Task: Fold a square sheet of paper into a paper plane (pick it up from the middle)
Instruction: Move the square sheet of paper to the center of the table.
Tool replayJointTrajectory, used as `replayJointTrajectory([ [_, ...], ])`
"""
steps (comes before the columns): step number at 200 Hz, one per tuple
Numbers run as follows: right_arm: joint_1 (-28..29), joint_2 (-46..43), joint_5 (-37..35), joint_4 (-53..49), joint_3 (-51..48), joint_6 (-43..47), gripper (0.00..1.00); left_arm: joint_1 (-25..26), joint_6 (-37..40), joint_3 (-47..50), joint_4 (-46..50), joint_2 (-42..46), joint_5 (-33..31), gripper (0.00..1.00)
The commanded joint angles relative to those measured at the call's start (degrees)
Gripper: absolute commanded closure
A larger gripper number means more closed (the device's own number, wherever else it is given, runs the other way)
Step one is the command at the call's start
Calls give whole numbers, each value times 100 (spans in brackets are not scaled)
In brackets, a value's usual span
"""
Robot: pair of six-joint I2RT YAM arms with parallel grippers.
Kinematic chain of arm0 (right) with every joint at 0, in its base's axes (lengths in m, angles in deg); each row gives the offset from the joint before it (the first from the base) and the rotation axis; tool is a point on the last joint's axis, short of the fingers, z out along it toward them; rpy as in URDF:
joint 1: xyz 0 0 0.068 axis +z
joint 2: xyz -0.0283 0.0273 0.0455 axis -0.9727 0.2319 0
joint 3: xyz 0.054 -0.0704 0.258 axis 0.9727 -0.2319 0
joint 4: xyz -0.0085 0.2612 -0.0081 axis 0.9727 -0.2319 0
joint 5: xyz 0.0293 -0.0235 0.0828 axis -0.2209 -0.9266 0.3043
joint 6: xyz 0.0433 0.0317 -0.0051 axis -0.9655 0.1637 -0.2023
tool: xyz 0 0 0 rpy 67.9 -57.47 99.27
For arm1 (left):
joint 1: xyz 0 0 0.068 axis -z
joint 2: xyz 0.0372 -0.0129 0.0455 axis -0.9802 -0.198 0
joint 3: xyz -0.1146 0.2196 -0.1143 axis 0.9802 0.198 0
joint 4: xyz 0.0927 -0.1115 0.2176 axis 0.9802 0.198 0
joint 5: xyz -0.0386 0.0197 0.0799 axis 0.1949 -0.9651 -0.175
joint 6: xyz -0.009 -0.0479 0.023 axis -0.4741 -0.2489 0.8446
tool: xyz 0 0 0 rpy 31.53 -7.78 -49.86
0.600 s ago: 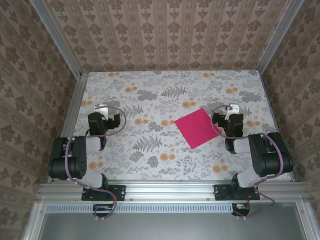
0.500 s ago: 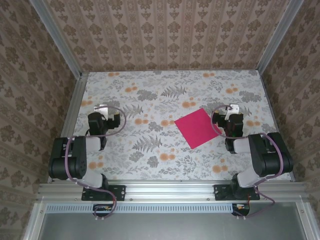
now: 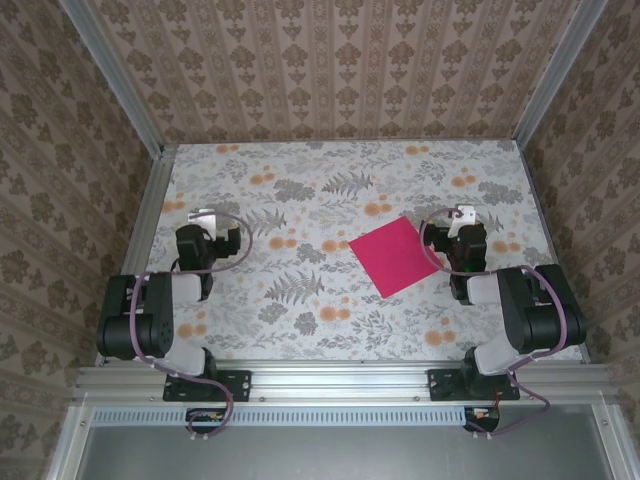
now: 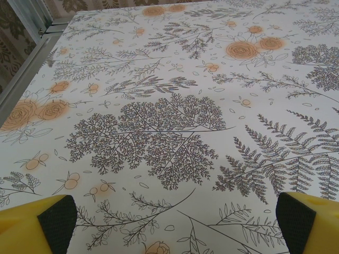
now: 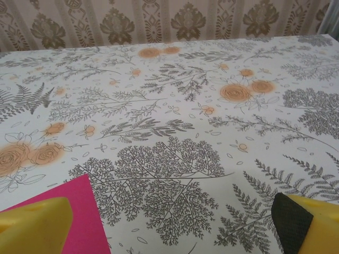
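The square sheet of paper (image 3: 395, 256) is magenta-pink and lies flat and unfolded on the flowered table, right of centre, turned like a diamond. Its far corner (image 5: 79, 214) shows beside my right gripper's left finger. My right gripper (image 3: 460, 222) (image 5: 172, 227) hovers just right of the sheet, jaws wide open, with bare table between the yellow fingers (image 5: 304, 222). My left gripper (image 3: 203, 222) (image 4: 175, 225) hangs over the left side of the table, far from the sheet, also open and holding nothing. The paper plane is out of view.
The table (image 3: 330, 190) carries a print of grey ferns and orange flowers. Patterned walls with aluminium posts (image 3: 115, 75) close it in on three sides. A metal rail (image 3: 340, 380) with both arm bases runs along the near edge.
My right wrist has shifted very slightly toward the sheet. The sheet and the left arm have not moved.
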Motion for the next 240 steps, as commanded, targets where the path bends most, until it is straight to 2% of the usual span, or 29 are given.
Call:
replayJointTrajectory([
  [1, -42, 62, 204, 8, 118, 89, 0, -36, 122, -110, -142, -79, -9, 0],
  [66, -42, 53, 205, 33, 100, 89, 0, -34, 124, -104, -149, -65, -6, 0],
  [82, -42, 45, 197, 347, -67, 98, 0, -31, 125, -97, -176, -52, -26, 0],
  [99, -8, -142, 63, 722, -336, 90, 0, 2, -17, -454, 798, 357, -415, 0],
  [118, 66, -618, -319, 400, -412, 47, 0, 2, -114, -938, 1853, 751, -607, 0],
  [142, 163, -1491, -735, -1037, -69, -178, 0, -7, -459, -1272, 2615, 1151, -687, 0],
  [164, 177, -2110, -1090, -3700, 846, -940, 0, -7, -963, -1750, 3665, 1445, -578, 0],
  [177, 177, -2189, -1251, -5264, 1483, -1406, 0, -42, -1399, -2109, 4381, 1555, -375, 0],
  [186, 171, -2158, -1134, -5990, 1862, -1539, 0, -42, -1501, -2345, 4852, 1585, -179, 0],
  [202, 177, -2061, -753, -6637, 2192, -1717, 0, -8, -1658, -2528, 5280, 1669, 40, 0],
  [240, 335, -1736, 41, -7614, 2622, -2211, 0, -12, -1869, -2472, 5571, 2157, 484, 0],
])
